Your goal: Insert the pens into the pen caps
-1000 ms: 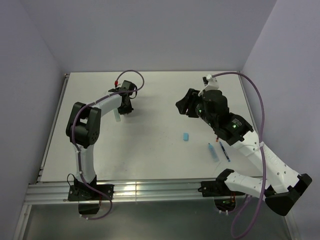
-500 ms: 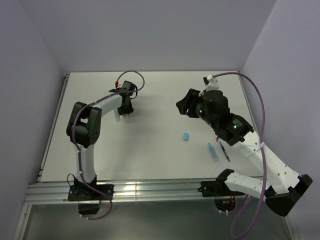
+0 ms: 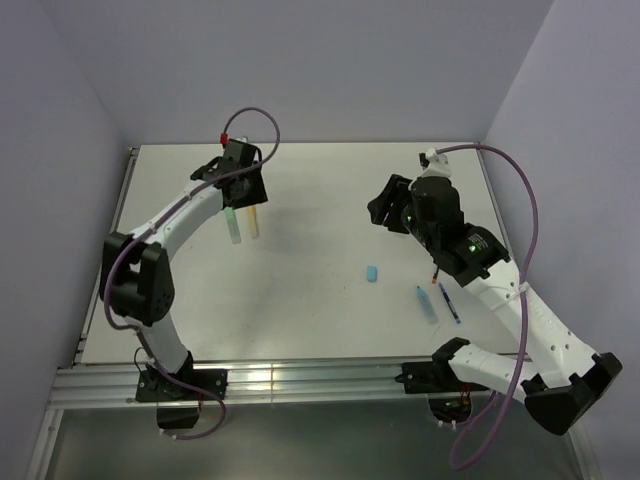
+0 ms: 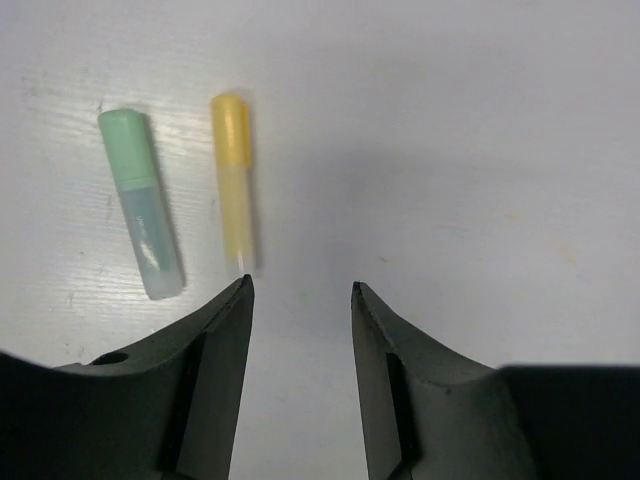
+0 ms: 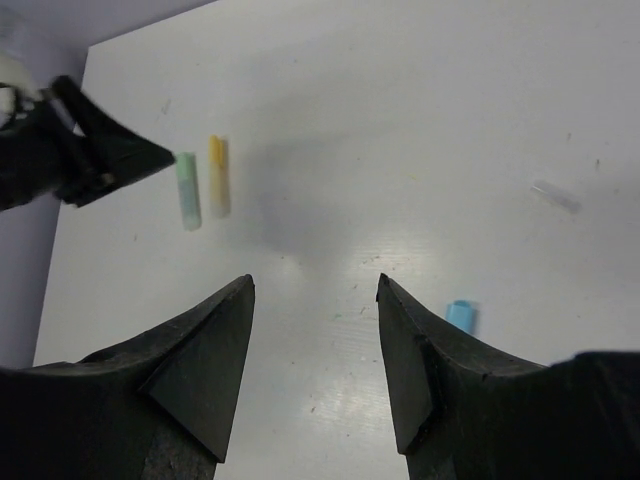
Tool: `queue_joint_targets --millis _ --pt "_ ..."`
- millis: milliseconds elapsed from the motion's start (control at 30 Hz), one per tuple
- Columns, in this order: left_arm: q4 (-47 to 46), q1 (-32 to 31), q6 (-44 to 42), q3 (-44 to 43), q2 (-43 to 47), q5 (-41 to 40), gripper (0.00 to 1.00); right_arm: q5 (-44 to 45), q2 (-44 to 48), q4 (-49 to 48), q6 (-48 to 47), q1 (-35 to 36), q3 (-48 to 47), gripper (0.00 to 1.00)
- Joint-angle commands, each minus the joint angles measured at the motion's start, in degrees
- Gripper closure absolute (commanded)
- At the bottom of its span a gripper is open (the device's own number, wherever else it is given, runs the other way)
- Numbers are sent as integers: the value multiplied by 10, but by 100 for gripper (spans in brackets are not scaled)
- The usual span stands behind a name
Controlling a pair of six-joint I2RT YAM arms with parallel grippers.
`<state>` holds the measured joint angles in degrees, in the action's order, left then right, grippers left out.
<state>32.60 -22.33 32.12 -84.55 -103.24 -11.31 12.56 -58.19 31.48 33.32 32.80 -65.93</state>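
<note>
White table bears green marker, yellow marker, blue cap.

Left gripper: drawn back toward 12 o'clock in the top view, jaws parted wider, nothing between them.
Stubby yellow plastic marker: newly uncovered, lying at 3 o'clock of the pale green plastic marker.
Right gripper: shifted slightly toward 3 o'clock.

No text is legible; faint marks on the green pen may be print.
</note>
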Motion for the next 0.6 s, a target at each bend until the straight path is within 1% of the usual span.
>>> queue_joint_targets --millis 0,33,67,100,133,167,200,233,267,300,333,433,567 --pt "-6 -12 -20 -6 99 81 51 19 -2 24 -4 -37 7 40" --pt "-3 -22 -19 7 118 90 51 13 -2 36 -2 -47 19 40" --pt "-3 -28 -21 17 164 101 51 10 -3 40 3 -60 27 40" --pt "-10 -36 -22 32 188 120 50 8 -3 45 7 -83 35 40" --pt "-12 -55 -27 60 212 138 49 6 -3 57 10 -95 52 40" --pt "-13 -63 -26 75 257 148 49 0 -3 63 11 -107 59 40" --pt "-20 -78 -24 111 281 163 49 0 -2 76 15 -132 68 39" --pt "-31 -85 -22 134 305 173 48 1 -1 81 17 -143 86 39" --pt "-49 -90 -18 156 348 185 47 -8 -1 87 18 -156 95 39" --pt "-60 -95 -14 197 368 200 47 -16 0 96 17 -170 105 39" --pt "-69 -97 -11 218 399 223 47 -24 3 98 19 -198 126 39" --pt "-90 -97 -6 272 436 252 47 -46 0 116 23 -240 158 39" --pt "-123 -98 -3 323 457 286 46 -63 -17 140 46 -258 184 40"
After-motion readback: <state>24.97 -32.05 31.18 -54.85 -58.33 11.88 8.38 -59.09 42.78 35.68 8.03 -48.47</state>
